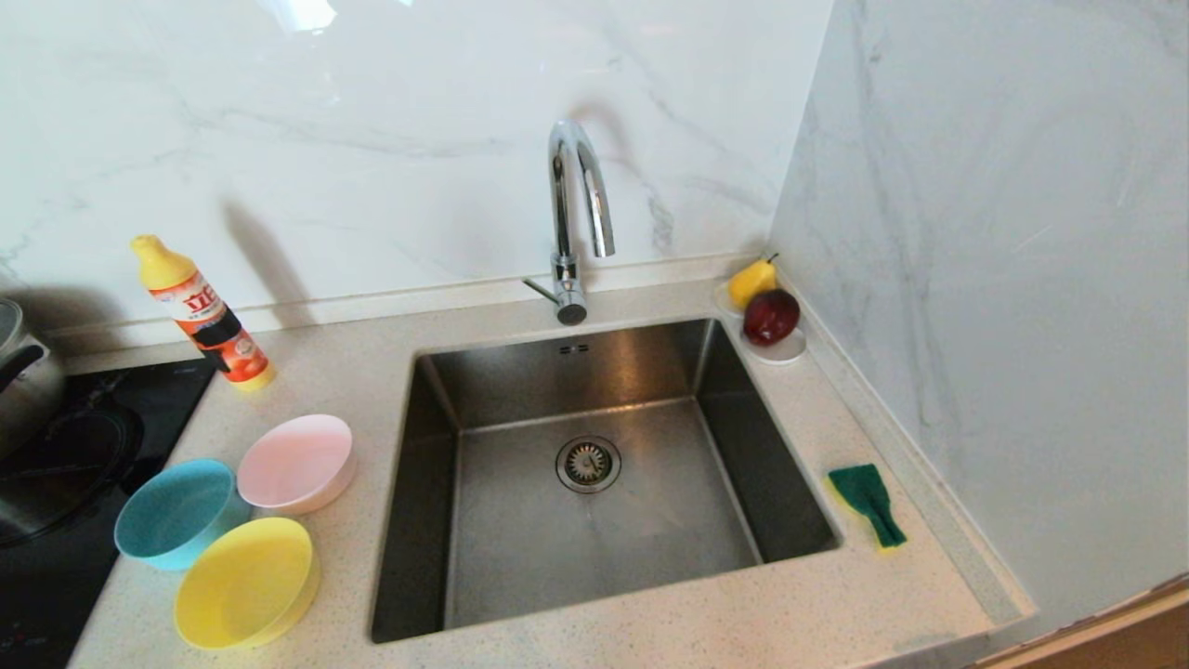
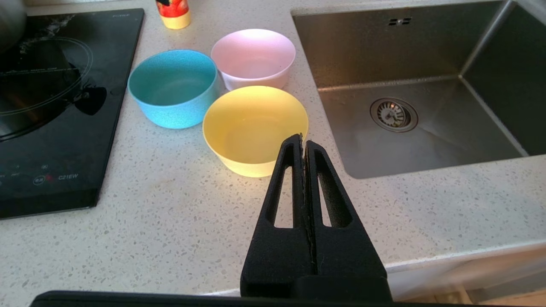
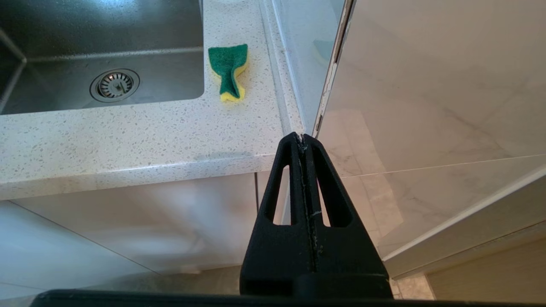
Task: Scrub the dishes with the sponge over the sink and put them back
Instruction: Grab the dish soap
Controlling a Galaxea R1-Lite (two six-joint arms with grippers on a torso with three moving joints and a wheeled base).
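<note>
Three bowls stand on the counter left of the sink (image 1: 594, 567): a pink bowl (image 1: 295, 462), a blue bowl (image 1: 175, 513) and a yellow bowl (image 1: 245, 582). The same pink bowl (image 2: 253, 57), blue bowl (image 2: 172, 87) and yellow bowl (image 2: 254, 128) show in the left wrist view. The sponge (image 1: 868, 502), green face up and creased, lies on the counter right of the sink (image 3: 102, 42); the right wrist view shows the sponge (image 3: 230, 70) too. My left gripper (image 2: 303, 138) is shut and empty, held back above the counter's front near the yellow bowl. My right gripper (image 3: 302, 137) is shut and empty, off the counter's front right corner.
A detergent bottle (image 1: 202, 314) stands behind the bowls. A black cooktop (image 1: 56, 492) with a steel pot (image 1: 23, 372) is at far left. The chrome faucet (image 1: 576, 214) arches over the sink. A white saucer (image 1: 778, 348) with fruit sits at the back right, beside the marble side wall (image 1: 1003, 279).
</note>
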